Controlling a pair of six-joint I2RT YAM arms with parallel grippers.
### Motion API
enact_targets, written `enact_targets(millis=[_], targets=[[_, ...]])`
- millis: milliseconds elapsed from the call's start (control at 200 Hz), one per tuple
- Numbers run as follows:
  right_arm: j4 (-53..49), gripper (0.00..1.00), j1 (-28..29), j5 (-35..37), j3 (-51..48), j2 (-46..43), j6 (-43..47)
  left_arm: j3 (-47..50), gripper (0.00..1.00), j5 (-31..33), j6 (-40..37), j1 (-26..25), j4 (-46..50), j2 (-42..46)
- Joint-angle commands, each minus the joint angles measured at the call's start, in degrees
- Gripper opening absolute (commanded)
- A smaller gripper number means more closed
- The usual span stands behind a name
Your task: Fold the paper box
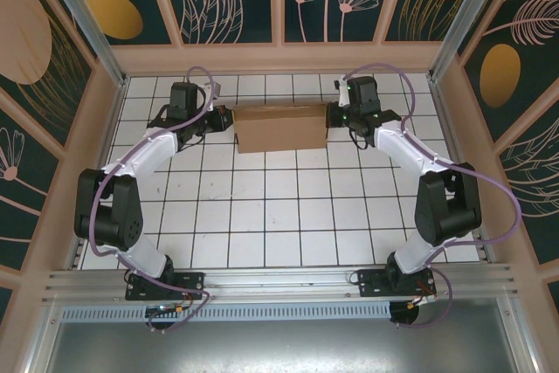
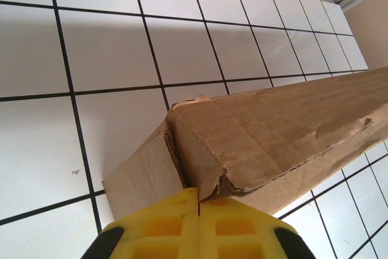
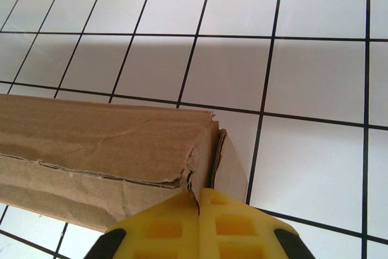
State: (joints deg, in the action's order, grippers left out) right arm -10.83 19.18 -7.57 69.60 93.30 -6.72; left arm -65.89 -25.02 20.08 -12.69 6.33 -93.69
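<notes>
**Item 1 – paper box** [image 1: 281, 127]: plain brown cardboard, folded up into a shallow rectangular form. It lies crosswise at the far middle of the white tiled table [image 1: 279, 216], spanning the gap between the two grippers. The left wrist view shows its left end [image 2: 242, 144], with ragged torn edges and a loose end flap standing slightly off the corner. The right wrist view shows the right end [image 3: 109, 150], with a narrow slit between the end flap and the side wall.

**Item 2 – left arm** [image 1: 109, 207]: base at the near edge, elbow bent outward to the left, white forearm reaching far and inward. The left gripper [image 1: 220, 120] points right at the box's left end. Its yellow pads [image 2: 163, 228] are pressed flat together, tips touching the cardboard corner. Whether a layer is pinched between them cannot be told.

**Item 3 – right arm** [image 1: 445, 207]: mirrored pose, elbow bent outward to the right, forearm angled far and inward. The right gripper [image 1: 335, 116] points left at the box's right end. Its pads [image 3: 236, 228] are likewise clenched, tips against the flap edge.
</notes>
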Motion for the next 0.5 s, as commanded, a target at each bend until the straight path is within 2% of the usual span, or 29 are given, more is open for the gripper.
enact_targets(millis=[0, 110, 240, 405, 495], targets=[[-5.32, 0.08, 0.87, -1.44, -3.19, 0.36, -2.04, 3.66, 0.0, 0.89, 0.72, -0.21, 6.05, -1.24], [-3.64, 0.27, 0.87, -2.09, -2.35, -1.73, -2.43, 3.0, 0.0, 1.7, 0.34, -0.22, 6.71, -1.06], [1.93, 0.43, 0.69, -3.29, -4.63, -7.25, -2.78, 0.9, 0.0, 2.2, -0.21, -0.18, 8.22, -1.83], [8.08, 0.47, -0.02, -7.07, -8.23, -13.62, -4.29, 0.15, 0.0, 2.69, -0.82, -0.17, 8.79, -1.85], [12.11, 0.5, -2.56, -10.77, -9.77, -15.15, -8.21, 0.4, 0.0, 2.61, -0.74, -0.19, 8.71, -1.76]])
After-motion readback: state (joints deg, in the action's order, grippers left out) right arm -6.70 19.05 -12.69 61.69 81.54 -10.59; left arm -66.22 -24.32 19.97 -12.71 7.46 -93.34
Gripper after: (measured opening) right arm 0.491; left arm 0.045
